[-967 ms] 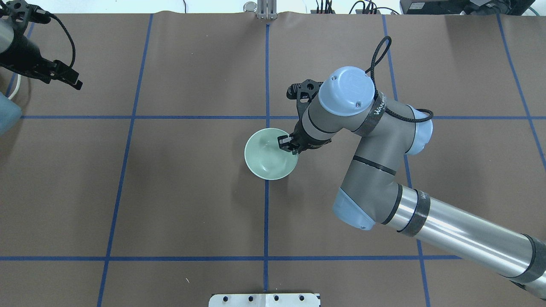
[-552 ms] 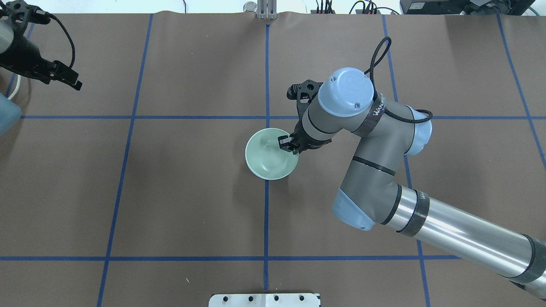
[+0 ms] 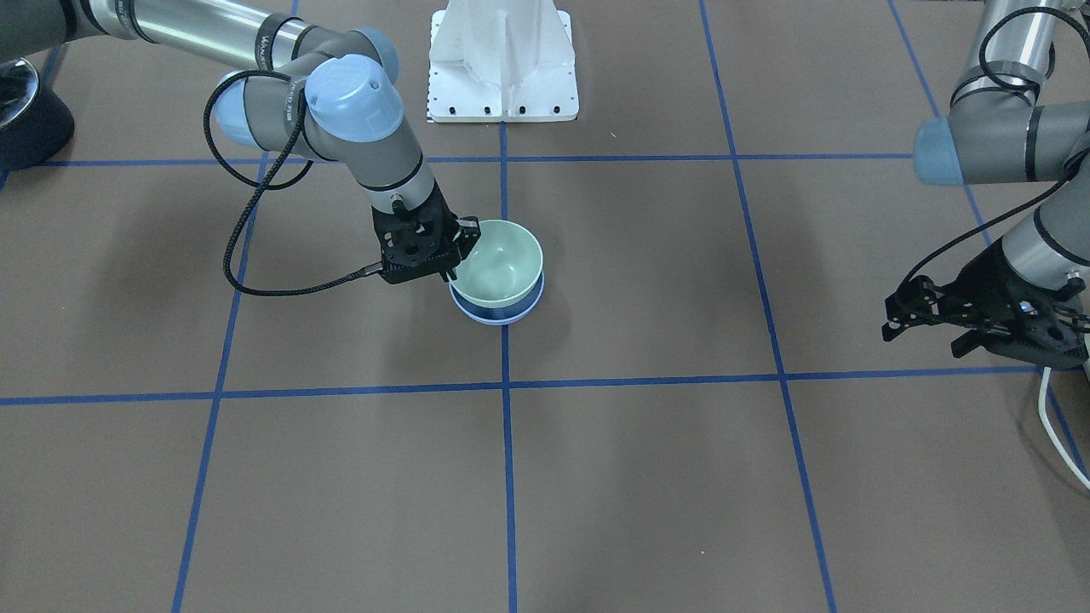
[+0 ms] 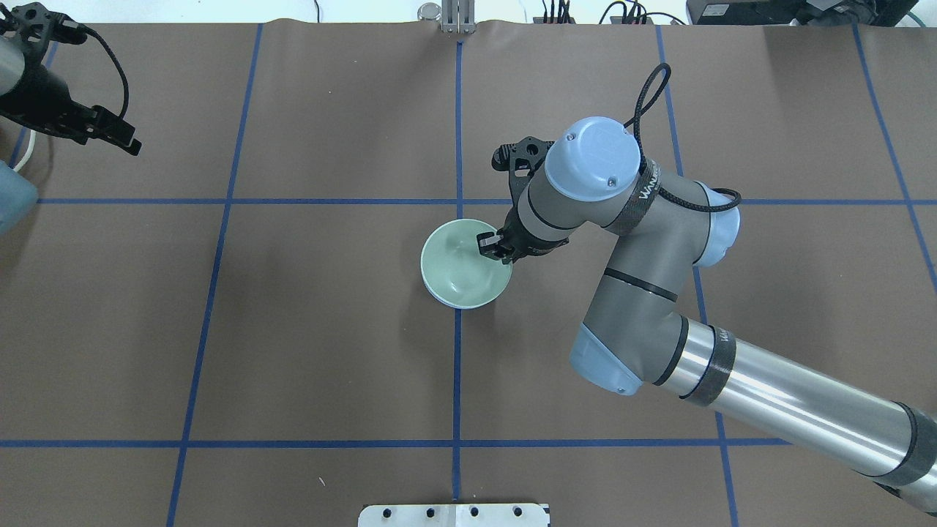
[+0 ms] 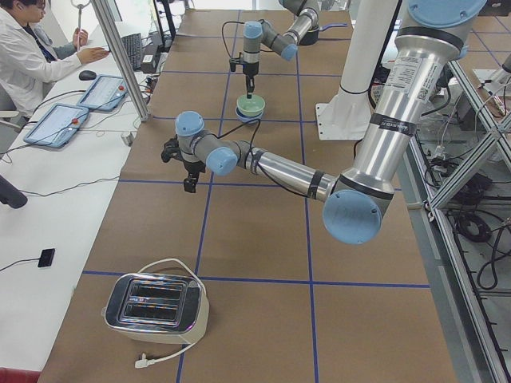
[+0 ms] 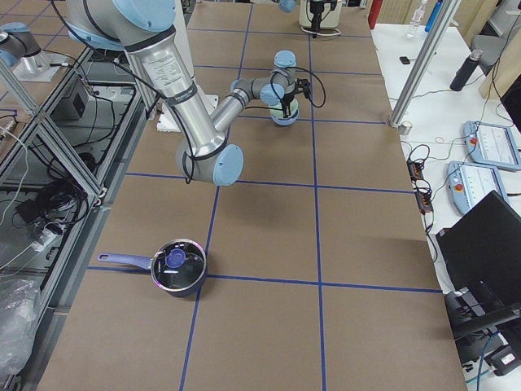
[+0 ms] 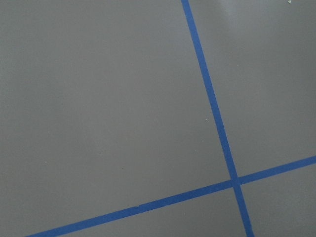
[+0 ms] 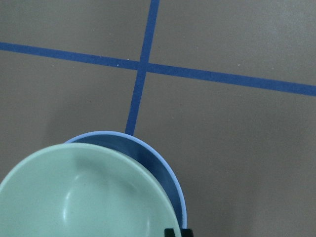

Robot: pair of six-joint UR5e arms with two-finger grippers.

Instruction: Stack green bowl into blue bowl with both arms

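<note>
Right tool holds green bowl mouth-up over blue bowl.

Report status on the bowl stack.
Right end effector clamped on green bowl rim. Green bowl held over blue bowl, off-centre. Left end effector off to the side, empty, jaws open. No obstruction seen near bowls.

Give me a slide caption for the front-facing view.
Right gripper holds the green bowl by its rim above the blue bowl; left gripper hangs apart.
</note>
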